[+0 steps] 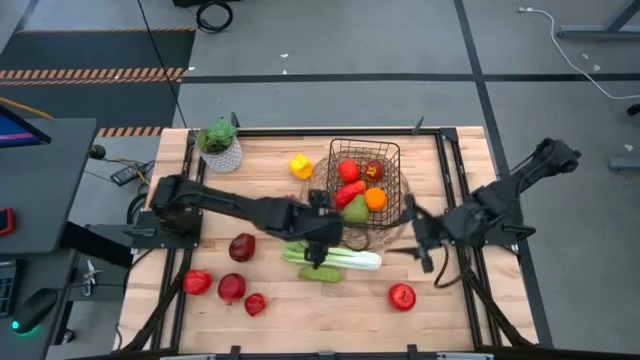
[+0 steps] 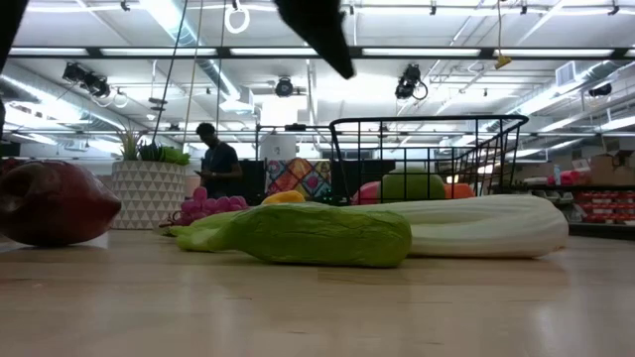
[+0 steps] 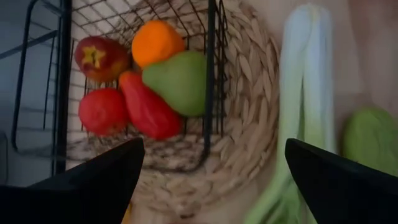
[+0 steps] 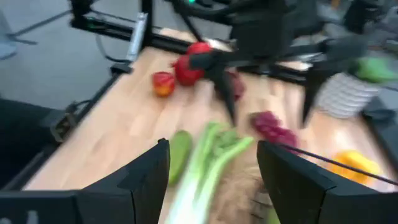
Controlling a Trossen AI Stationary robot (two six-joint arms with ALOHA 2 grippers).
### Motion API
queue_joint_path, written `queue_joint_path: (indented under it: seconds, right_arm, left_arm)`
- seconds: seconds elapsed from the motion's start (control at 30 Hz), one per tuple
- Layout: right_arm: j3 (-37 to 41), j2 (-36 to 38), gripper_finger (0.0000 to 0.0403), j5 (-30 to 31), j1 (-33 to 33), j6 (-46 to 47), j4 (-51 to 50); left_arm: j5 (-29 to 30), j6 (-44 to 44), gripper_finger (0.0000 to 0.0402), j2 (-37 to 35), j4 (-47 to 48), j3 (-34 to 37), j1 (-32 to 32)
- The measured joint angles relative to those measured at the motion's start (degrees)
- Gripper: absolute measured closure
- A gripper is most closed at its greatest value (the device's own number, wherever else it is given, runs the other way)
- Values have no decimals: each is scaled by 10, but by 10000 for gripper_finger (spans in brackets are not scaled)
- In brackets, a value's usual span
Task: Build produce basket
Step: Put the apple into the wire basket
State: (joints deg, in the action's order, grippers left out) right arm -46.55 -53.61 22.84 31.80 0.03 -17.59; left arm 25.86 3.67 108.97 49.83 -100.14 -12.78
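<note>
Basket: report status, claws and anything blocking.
Left claw open, over the leek beside the basket. Right claw open, empty, by the basket's other side. Basket holds several pieces; more produce loose on the table. Nothing blocking.

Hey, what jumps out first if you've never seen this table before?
The wire basket at the table's back on a straw mat, already holding red, orange and green produce. In front of it lies a long pale leek, with the open left gripper right over it and the open right gripper moving nearby.

Leek [image 1: 345, 258] and cucumber [image 1: 318, 273] beside basket [image 1: 393, 152]
</note>
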Motion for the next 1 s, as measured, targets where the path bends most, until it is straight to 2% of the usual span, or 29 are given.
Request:
queue_joint_path:
  seconds: [0.17, 0.37, 0.6, 0.8, 1.0]
  right_arm:
    - [0, -55, 156, -12, 26, 72, 25]
    - [-1, -98, 156, -16, 44, 189, 12]
    - [-50, -159, 157, -57, 60, 365, -110]
    - [-107, -223, 178, -115, 91, 444, -211]
    - [-168, -293, 213, -220, 89, 495, -348]
  left_arm:
    - [3, -16, 5, -86, -63, 115, -21]
    - [4, -15, 5, -188, -230, 273, -29]
    - [-2, -20, 5, -272, -391, 418, -29]
    - [-2, -35, 5, -309, -491, 489, -27]
    - [-2, -45, 5, -311, -510, 490, -6]
